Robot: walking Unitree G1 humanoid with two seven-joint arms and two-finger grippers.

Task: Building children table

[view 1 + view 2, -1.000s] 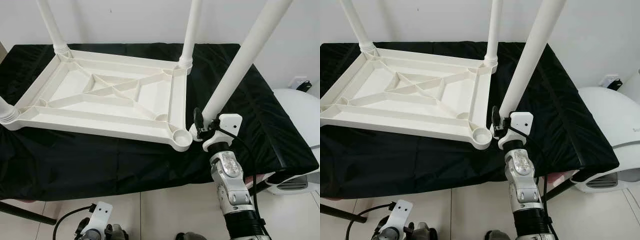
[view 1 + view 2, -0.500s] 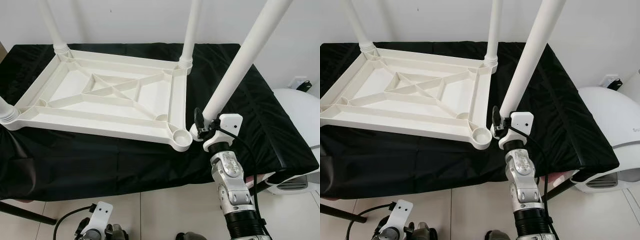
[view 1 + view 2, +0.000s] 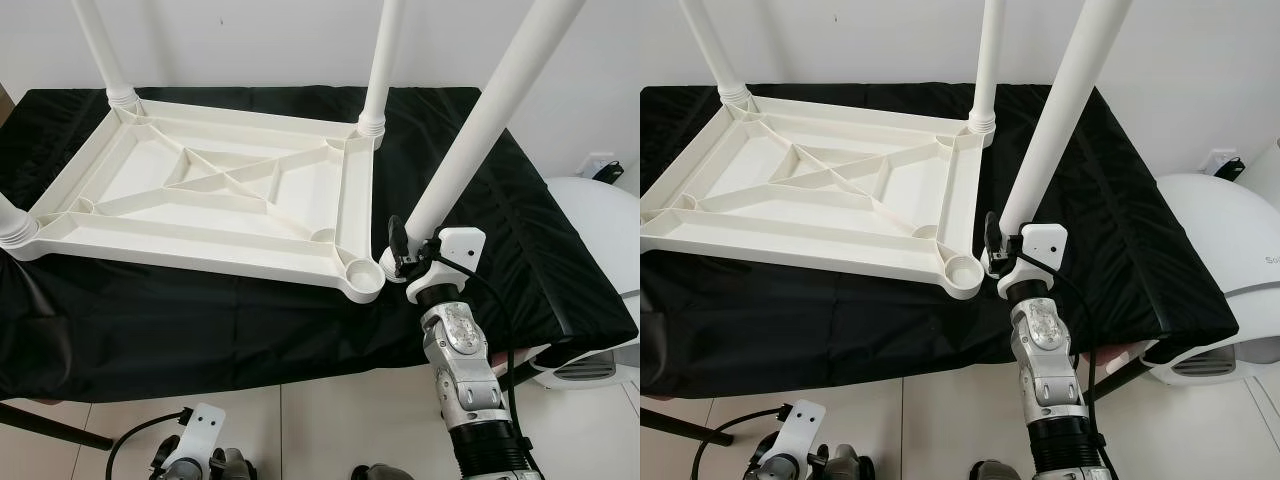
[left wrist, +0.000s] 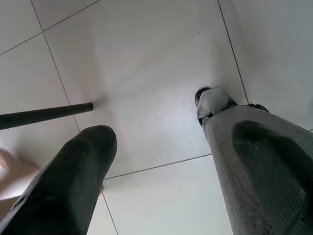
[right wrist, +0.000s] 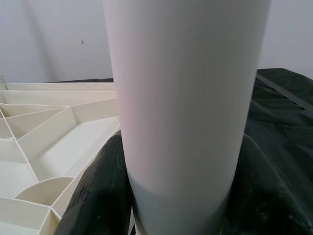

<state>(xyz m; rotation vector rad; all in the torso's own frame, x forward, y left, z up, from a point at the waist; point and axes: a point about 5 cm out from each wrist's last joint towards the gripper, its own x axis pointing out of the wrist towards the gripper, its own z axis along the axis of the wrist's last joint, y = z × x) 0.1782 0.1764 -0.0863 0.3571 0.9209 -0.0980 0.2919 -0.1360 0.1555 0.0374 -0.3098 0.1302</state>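
Note:
A white plastic tabletop (image 3: 215, 190) lies upside down on a surface draped in black cloth (image 3: 480, 190). Legs stand in three corners: far left (image 3: 102, 50), far right (image 3: 380, 60) and near left (image 3: 10, 222). The near right corner socket (image 3: 362, 276) holds no leg. Just right of that socket, my right gripper (image 3: 398, 250) is shut on the lower end of a fourth white leg (image 3: 480, 120), which leans up and to the right. In the right wrist view, black fingers (image 5: 98, 196) flank the leg (image 5: 186, 98). My left gripper (image 4: 161, 166) hangs low, open, over the tiled floor.
A rounded white appliance (image 3: 600, 230) stands right of the covered surface, with a wall socket (image 3: 600, 165) behind it. A black rod (image 4: 44, 113) crosses the pale floor tiles (image 4: 146, 58) at lower left. The cloth's front edge (image 3: 250, 370) hangs toward me.

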